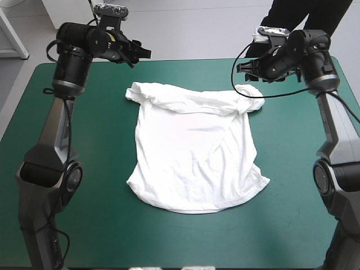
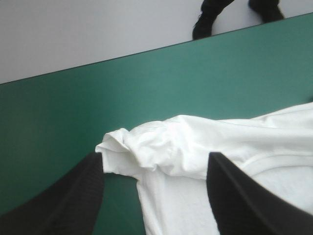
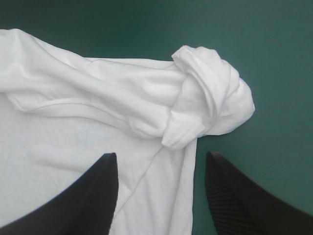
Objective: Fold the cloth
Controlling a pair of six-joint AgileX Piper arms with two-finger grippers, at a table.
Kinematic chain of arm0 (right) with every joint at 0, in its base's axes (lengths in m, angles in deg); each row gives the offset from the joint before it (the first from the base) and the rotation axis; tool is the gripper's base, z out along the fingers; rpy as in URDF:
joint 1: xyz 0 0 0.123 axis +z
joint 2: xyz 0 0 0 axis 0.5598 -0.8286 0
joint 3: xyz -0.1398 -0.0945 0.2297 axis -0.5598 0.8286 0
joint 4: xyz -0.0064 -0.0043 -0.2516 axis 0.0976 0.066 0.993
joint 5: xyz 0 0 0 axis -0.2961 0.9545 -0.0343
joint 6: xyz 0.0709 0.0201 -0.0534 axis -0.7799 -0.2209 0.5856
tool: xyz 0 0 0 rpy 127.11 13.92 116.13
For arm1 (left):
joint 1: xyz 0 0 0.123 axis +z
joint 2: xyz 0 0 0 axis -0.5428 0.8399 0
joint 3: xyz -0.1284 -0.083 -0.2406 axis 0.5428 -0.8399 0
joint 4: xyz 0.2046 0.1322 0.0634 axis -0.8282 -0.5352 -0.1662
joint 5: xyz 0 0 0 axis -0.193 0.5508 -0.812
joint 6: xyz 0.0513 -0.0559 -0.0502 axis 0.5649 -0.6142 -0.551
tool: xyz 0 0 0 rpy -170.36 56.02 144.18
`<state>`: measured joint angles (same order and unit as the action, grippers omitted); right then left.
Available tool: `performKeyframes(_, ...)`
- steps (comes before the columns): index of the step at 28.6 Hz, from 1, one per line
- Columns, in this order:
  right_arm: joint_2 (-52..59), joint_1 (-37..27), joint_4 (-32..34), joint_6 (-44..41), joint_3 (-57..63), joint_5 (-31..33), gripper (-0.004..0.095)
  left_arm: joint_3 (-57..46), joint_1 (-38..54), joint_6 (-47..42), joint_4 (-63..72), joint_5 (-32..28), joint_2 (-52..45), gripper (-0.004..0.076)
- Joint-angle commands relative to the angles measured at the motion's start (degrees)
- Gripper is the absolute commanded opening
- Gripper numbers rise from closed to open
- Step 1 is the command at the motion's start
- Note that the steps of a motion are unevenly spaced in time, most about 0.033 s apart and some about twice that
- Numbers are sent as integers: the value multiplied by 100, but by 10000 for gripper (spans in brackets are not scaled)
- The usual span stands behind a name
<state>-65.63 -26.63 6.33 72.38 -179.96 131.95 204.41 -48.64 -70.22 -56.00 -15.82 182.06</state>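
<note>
Teal-green cover is lying over the whole table [image 1: 84, 169], and the T-shirt [image 1: 194, 163] is lying spread flat near its middle, shoulders toward the far edge and hem toward the near one. On the left, the left gripper [image 2: 154, 155] is hovering near the table's far left, raised and just beyond the T-shirt's shoulder, apart from the cloth. Its fingers [image 2: 73, 196] are standing wide apart, holding nothing. In its wrist view the left sleeve [image 2: 122, 144] is sitting ahead of and between them, bunched and folded over onto itself, with bare cover showing beyond it. Across the middle, the T-shirt's body is lying fairly smooth with light wrinkles, and a thick fold of cloth is running along the shoulder line from one sleeve to the other. On the right, the right gripper [image 3: 160, 154] is hovering by the far right shoulder, also raised and clear of the cloth. Its fingers [image 3: 93, 196] are gaping as well, empty. The right sleeve [image 3: 215, 100], rolled into a tight lump, is sitting just ahead of them, its outer side bordering bare cover.
</note>
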Motion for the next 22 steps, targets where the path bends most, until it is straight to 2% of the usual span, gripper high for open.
performKeyframes(1,937,-32,59,37,180,18,463,-290,-76,0,237,239,-898,439)
performKeyframes(9,2484,-32,242,37,1961,18,441,-3085,-292,-192,104,239,-2744,386)
performKeyframes(14,3385,-32,360,37,3101,-79,441,-4876,-292,-551,226,239,-4060,386)
performKeyframes(17,3633,-32,415,-25,3436,-111,441,-5622,-292,-626,147,239,-4331,385)
performKeyframes(22,3721,-32,414,-143,3539,-82,441,-6620,-292,-626,194,218,-4189,384)
